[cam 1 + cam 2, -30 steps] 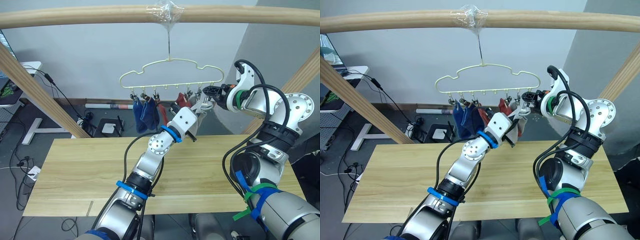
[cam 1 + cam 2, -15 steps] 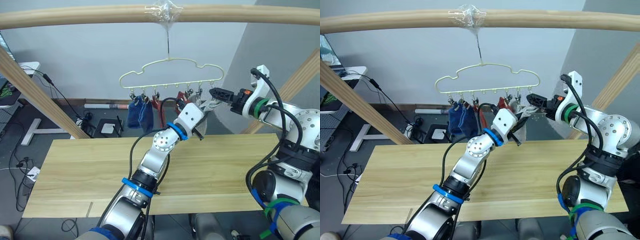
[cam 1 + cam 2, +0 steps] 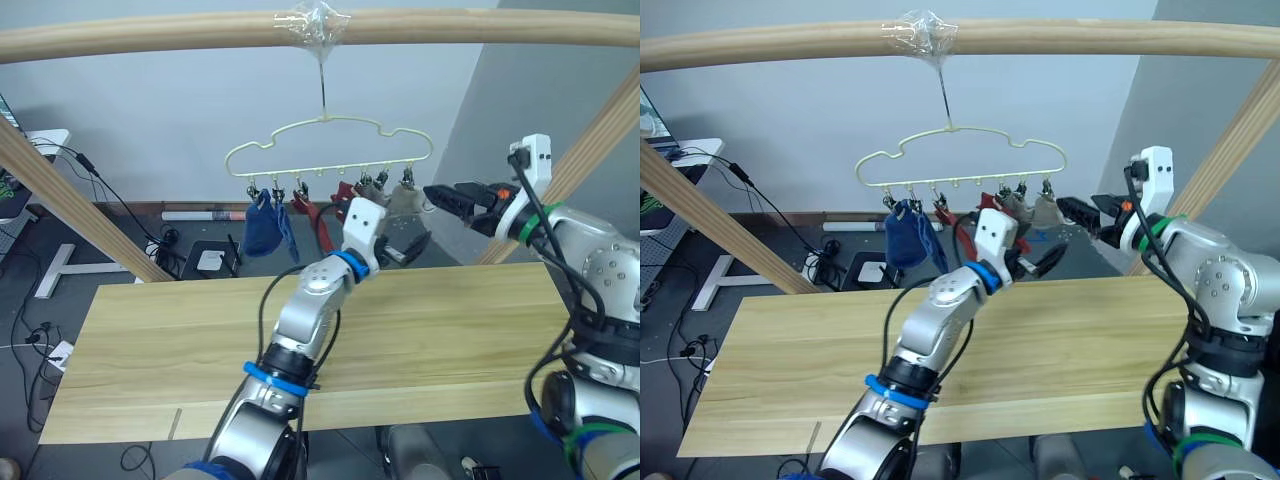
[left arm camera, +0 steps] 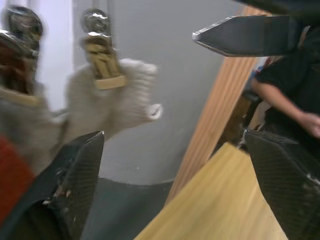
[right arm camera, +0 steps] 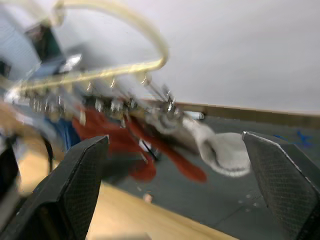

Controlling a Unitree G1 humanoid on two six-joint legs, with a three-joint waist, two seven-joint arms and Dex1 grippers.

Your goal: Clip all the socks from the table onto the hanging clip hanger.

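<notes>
Hanging from the wavy cream wire hanger [image 3: 330, 150], knit socks [image 3: 265, 228] dangle off metal clips above the bare plank table [image 3: 420, 330]; left gripper [image 3: 400, 243] and right gripper [image 3: 448, 196] both splay empty.

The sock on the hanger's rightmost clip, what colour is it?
Light grey, almost white. The sock shows best in the left wrist view.

- One thin cream wire clip hanger [image 3: 330, 145] with a wavy top, hung from the round wooden pole [image 3: 150, 32].
- Two blue fabric socks [image 3: 264, 228] clipped on it.
- Two rust-red socks [image 3: 322, 215] clipped beside them.
- Two light grey socks [image 3: 1038, 209] at the end clips.
- One long light wooden table [image 3: 180, 345].
- Two black-fingered grippers: left gripper [image 3: 400, 243], right gripper [image 3: 452, 197].
</notes>
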